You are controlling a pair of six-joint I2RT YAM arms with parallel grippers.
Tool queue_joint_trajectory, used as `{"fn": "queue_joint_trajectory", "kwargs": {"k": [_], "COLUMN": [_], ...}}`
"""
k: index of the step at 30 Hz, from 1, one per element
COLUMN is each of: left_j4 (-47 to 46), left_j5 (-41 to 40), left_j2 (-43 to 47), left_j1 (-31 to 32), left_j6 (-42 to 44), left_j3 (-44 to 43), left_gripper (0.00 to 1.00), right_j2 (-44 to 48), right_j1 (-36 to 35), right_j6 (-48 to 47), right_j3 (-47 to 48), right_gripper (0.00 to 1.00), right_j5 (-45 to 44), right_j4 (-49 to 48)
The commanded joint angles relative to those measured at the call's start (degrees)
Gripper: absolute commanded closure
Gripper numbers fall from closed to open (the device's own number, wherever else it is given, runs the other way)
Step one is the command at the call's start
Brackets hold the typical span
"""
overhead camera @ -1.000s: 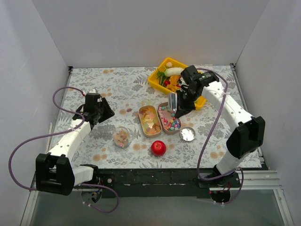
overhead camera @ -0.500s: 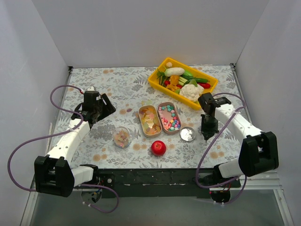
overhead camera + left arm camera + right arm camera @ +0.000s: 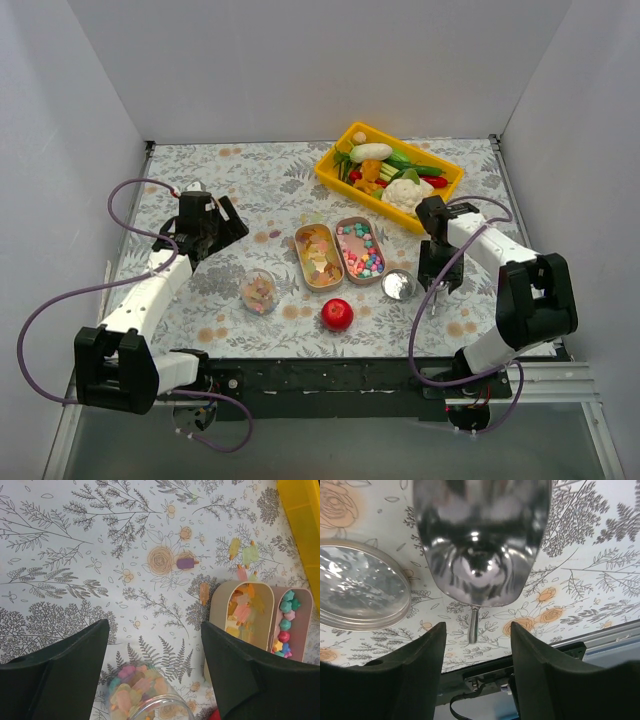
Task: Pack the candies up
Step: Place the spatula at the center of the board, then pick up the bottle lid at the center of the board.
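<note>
Candies (image 3: pixel 318 255) in orange and pale yellow fill the left oval tin (image 3: pixel 218 611); brighter candies (image 3: pixel 285 625) lie in the right tin (image 3: pixel 345 222). More pastel candies sit in a lidless glass jar (image 3: pixel 259 292) (image 3: pixel 142 696). A few loose candies (image 3: pixel 186 562) lie on the cloth. My left gripper (image 3: pixel 205 225) (image 3: pixel 155 625) hangs open above the cloth, left of the tins, holding nothing. My right gripper (image 3: pixel 437 275) (image 3: pixel 477 645) is open. A metal scoop (image 3: pixel 480 540) lies on the table between its fingers, just released.
The jar's lid (image 3: pixel 398 285) (image 3: pixel 360 590) lies beside the scoop. A glossy red apple (image 3: pixel 337 314) sits near the front edge. A yellow tray (image 3: pixel 438 167) of toy vegetables stands at the back right. The table's front edge (image 3: pixel 530 655) is just behind the right fingers.
The right arm swung from over the tins to the near right, then opened, leaving the scoop on the table. The left gripper opened wider and barely moved.
</note>
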State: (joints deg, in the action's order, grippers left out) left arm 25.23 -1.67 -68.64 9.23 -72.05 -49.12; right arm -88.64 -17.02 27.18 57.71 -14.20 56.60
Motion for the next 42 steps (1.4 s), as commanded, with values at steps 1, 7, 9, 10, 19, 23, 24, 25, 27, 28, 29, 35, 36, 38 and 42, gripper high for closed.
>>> {"fn": "queue_joint_trajectory", "kwargs": {"k": [1, 7, 9, 10, 19, 23, 24, 25, 27, 28, 29, 35, 36, 38, 42], "left_j4": [-0.7, -0.3, -0.2, -0.2, 0.9, 1.0, 1.2, 1.1, 1.1, 1.1, 1.0, 1.1, 1.0, 1.2, 1.5], "left_j5": [-0.2, -0.4, -0.2, -0.1, 0.7, 0.7, 0.6, 0.6, 0.6, 0.7, 0.7, 0.8, 0.8, 0.8, 0.5], "left_j2": [0.1, 0.2, 0.2, 0.2, 0.3, 0.2, 0.2, 0.1, -0.2, -0.4, -0.4, -0.5, -0.5, -0.6, -0.9], "left_j1": [0.2, 0.1, 0.1, 0.2, 0.2, 0.2, 0.2, 0.2, 0.2, 0.2, 0.2, 0.2, 0.1, 0.2, 0.2], "left_j6": [0.9, 1.6, 1.6, 1.6, 1.1, 1.0, 1.1, 1.1, 1.0, 1.0, 0.9, 0.9, 0.9, 0.9, 1.0], "left_j3": [-2.6, -2.8, -2.9, -3.0, -3.4, -3.6, -3.7, -3.7, -4.0, -4.0, -4.1, -4.3, -4.3, -4.6, -4.9], "left_gripper": [0.26, 0.25, 0.25, 0.25, 0.25, 0.25, 0.25, 0.25, 0.25, 0.25, 0.25, 0.25, 0.25, 0.25, 0.25], "right_j2": [1.4, 5.9, 6.5, 5.9, -1.3, -1.1, -0.9, -0.9, -1.5, -1.9, -2.3, -4.9, -5.6, -6.1, -7.9], "right_j1": [0.2, -3.9, -10.0, -12.1, -16.9, -18.0, -18.2, -18.5, -19.2, -19.4, -19.5, -20.2, -20.2, -20.2, -20.2], "right_j6": [0.2, -5.6, -7.7, -9.0, -7.6, -10.9, -11.2, -11.5, -11.7, -11.8, -11.8, -10.8, -10.8, -10.7, -10.6], "right_j3": [4.7, 7.6, 7.2, 7.2, 3.3, 2.4, 2.3, 2.1, 1.9, 1.7, 1.4, -0.3, -0.4, -0.3, 0.1], "right_gripper": [0.36, 0.36, 0.39, 0.4, 0.7, 0.73, 0.73, 0.73, 0.74, 0.73, 0.73, 0.75, 0.75, 0.76, 0.83], "right_j5": [-1.2, 4.2, 3.7, 3.0, 3.3, 6.1, 7.6, 8.3, 9.3, 9.5, 9.8, 9.8, 9.4, 9.1, 8.6], "right_j4": [1.6, -3.4, -8.0, -8.9, -16.2, -17.8, -18.7, -19.0, -19.2, -19.4, -19.5, -20.9, -21.0, -21.3, -21.5]}}
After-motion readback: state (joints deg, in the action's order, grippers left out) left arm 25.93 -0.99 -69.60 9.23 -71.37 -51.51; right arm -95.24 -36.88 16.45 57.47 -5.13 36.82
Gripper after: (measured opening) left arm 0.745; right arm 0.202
